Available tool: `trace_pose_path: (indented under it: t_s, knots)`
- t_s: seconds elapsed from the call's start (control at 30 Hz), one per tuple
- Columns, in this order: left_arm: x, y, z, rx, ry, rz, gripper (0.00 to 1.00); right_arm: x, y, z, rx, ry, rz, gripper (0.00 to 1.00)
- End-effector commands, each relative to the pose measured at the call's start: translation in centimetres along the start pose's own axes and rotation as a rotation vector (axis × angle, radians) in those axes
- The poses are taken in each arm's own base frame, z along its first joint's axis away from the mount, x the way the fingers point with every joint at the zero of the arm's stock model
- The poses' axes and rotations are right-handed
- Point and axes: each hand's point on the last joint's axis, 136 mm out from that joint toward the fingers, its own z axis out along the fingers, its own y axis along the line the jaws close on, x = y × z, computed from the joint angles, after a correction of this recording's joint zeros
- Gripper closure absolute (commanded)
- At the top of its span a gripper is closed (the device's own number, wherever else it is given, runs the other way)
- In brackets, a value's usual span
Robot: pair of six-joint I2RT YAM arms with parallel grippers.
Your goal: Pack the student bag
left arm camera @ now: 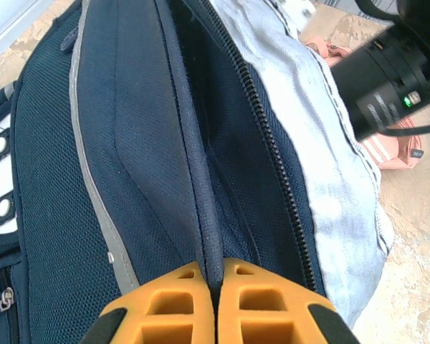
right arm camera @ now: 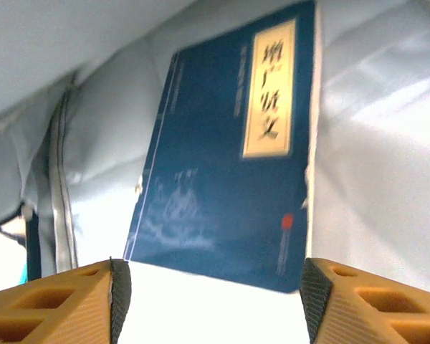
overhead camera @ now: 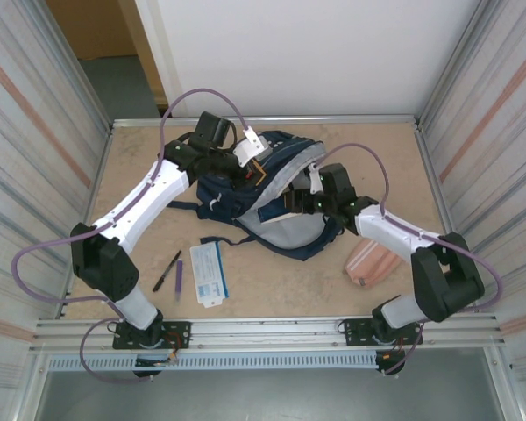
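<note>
The student bag, navy with its grey lining showing, lies open in the middle of the table. My left gripper is at its raised upper panel. In the left wrist view this gripper is shut on a navy fabric ridge of the bag beside the zipper. My right gripper reaches into the bag's mouth. In the right wrist view it stands open, nothing between its fingers. Just beyond it a dark blue book with a cream title label lies against the grey lining.
A pink striped pouch lies right of the bag by the right arm. A white and blue booklet, a black pen and a purple pen lie near the front left. Metal walls close in both sides.
</note>
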Motion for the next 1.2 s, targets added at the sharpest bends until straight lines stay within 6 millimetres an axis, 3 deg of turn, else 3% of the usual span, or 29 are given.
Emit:
trace_pose_path:
  t_s: [0.0, 0.07, 0.2, 0.27, 0.43, 0.6, 0.73, 1.0, 1.17]
  knots:
    - [-4.0, -0.6, -2.3, 0.003, -0.154, 0.088, 1.0, 3.3, 0.3, -0.1, 0.018, 0.049, -0.014, 0.4]
    - [-4.0, -0.8, -2.3, 0.013, -0.159, 0.091, 1.0, 4.1, 0.5, 0.4, 0.01, 0.042, -0.002, 0.5]
    - [-4.0, -1.0, -2.0, 0.04, -0.169, 0.075, 1.0, 4.7, -0.5, 1.9, 0.058, 0.037, 0.001, 0.88]
    - [-4.2, -1.6, -1.8, 0.084, -0.178, 0.069, 1.0, 4.6, -0.9, 2.6, 0.072, 0.023, 0.015, 0.92]
    - [-4.2, -1.6, -1.8, 0.081, -0.179, 0.069, 1.0, 3.5, -2.1, 4.5, 0.133, -0.023, 0.031, 0.96]
    - [-4.7, -1.6, -1.8, 0.09, -0.202, 0.064, 1.0, 2.6, -1.3, 6.3, 0.076, -0.092, 0.024, 0.99]
    - [-4.7, -1.5, -1.6, 0.091, -0.196, 0.063, 1.0, 2.3, -1.7, 7.3, 0.097, -0.111, 0.062, 1.0]
    - [-4.2, -1.7, -1.6, 0.102, -0.184, 0.07, 1.0, 0.0, -3.0, 8.0, 0.156, -0.171, 0.097, 1.0]
    - [-4.0, -2.1, -1.6, 0.121, -0.185, 0.083, 1.0, -0.7, -1.8, 10.9, 0.101, -0.103, 0.042, 1.0]
